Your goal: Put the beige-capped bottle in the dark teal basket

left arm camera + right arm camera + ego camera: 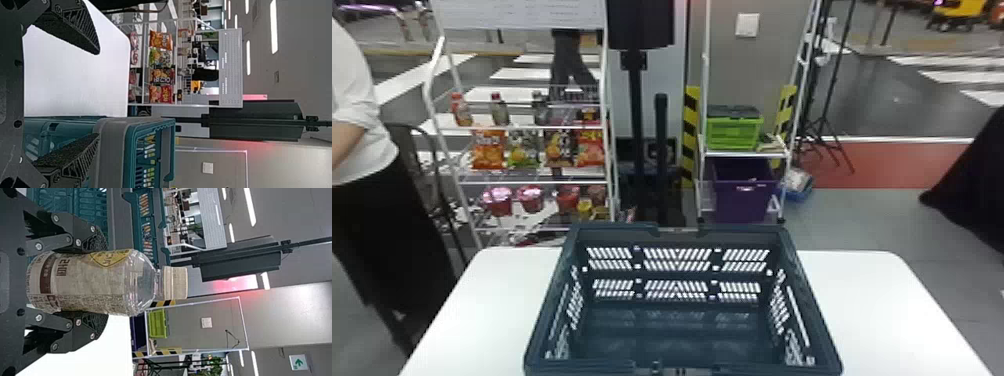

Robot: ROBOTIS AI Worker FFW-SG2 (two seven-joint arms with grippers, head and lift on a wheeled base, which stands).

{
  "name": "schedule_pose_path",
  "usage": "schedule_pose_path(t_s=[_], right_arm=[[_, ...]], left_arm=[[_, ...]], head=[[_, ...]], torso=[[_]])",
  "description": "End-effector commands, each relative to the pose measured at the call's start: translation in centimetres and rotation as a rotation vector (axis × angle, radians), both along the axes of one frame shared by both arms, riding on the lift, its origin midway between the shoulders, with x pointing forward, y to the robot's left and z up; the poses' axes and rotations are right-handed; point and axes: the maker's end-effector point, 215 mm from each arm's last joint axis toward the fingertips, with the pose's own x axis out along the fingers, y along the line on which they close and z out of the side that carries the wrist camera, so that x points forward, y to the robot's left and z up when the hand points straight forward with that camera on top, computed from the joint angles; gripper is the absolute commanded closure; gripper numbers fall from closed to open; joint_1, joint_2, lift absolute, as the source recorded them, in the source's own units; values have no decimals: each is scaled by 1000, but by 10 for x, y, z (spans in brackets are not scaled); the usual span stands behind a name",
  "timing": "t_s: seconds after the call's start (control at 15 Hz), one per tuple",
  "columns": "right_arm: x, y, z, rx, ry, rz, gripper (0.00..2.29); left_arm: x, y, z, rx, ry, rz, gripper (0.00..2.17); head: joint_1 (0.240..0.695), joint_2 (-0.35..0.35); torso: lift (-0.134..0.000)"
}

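The dark teal basket [682, 305] stands on the white table in the head view, its inside bare. In the right wrist view the beige-capped bottle [90, 280] is held between the two fingers of my right gripper [96, 281], upright in the room, cap up. The basket [88, 207] appears beside it there. My left gripper [98, 94] is open in the left wrist view with nothing between its fingers, one of them in front of the basket [111, 152].
The white table [872, 300] extends on both sides of the basket. Behind it stand a snack rack [532, 127] at left and a shelf with a green crate [734, 131] and a purple bin [744, 195]. A person stands at the left edge.
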Motion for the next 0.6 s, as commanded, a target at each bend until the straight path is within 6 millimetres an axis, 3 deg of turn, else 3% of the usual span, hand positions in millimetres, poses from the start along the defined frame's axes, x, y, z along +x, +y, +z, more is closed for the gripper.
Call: schedule_pose_path(t_s=[0.0, 0.53], right_arm=[[0, 1, 0, 2, 1, -1, 2213], [-1, 1, -2, 2, 5, -1, 2213]], left_arm=[[0, 1, 1, -2, -5, 1, 140], [-1, 2, 1, -6, -14, 5, 140]], head=[[499, 0], [499, 0]], torso=[[0], [0]])
